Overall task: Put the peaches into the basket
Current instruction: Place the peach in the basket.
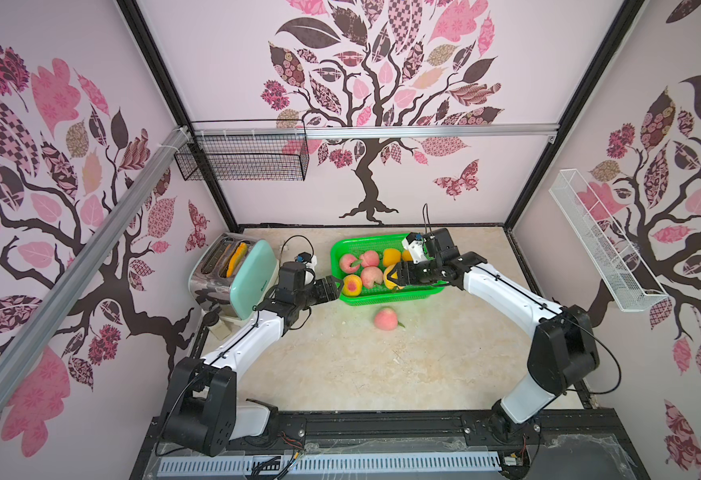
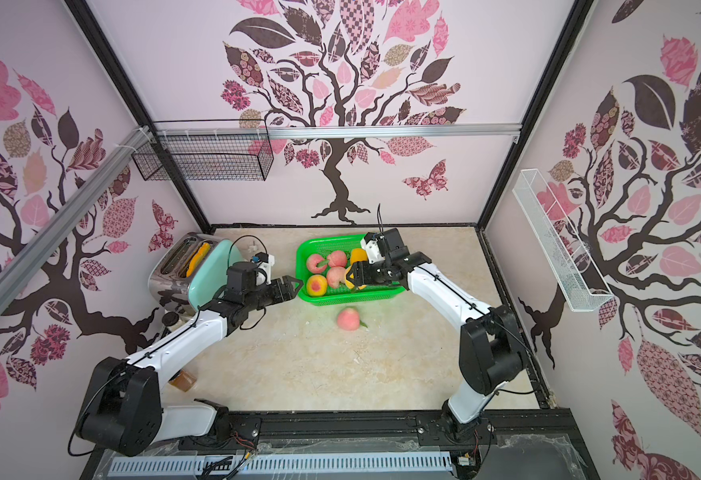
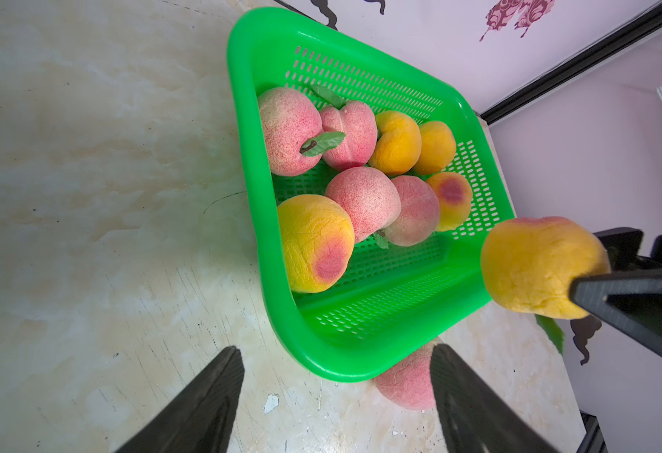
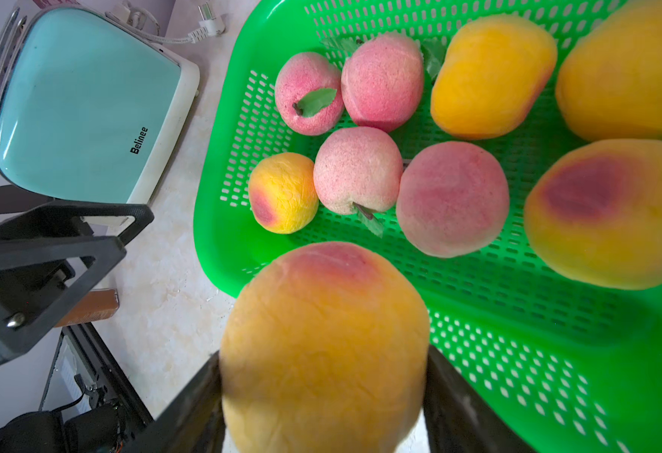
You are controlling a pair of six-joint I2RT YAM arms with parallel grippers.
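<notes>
While the right gripper [image 4: 323, 396] pinched a yellow peach [image 3: 533, 266] over the basket [image 1: 382, 297] by the counter's [image 1: 340, 365] back edge, a low release seemed wisest; the left gripper [image 2: 294, 287] hung spread, empty, one pink peach [image 1: 387, 319] outside

Bright green perforated plastic basket [image 3: 254, 188] on beige marble-look tabletop [image 3: 86, 196]. Eight round fuzzy peaches [image 3: 362, 202] inside, four pink and four yellow-orange, packed touching. The left gripper [image 3: 335, 351] has its jaws apart, black fingers [image 3: 211, 396] either side of the basket's near corner. A loose pink peach [image 3: 403, 386] lies on the table just outside that corner, partly hidden by one finger. The right gripper [image 3: 596, 261] is clamped on a yellow-orange blushed peach [image 3: 529, 266] at the basket's rim.
</notes>
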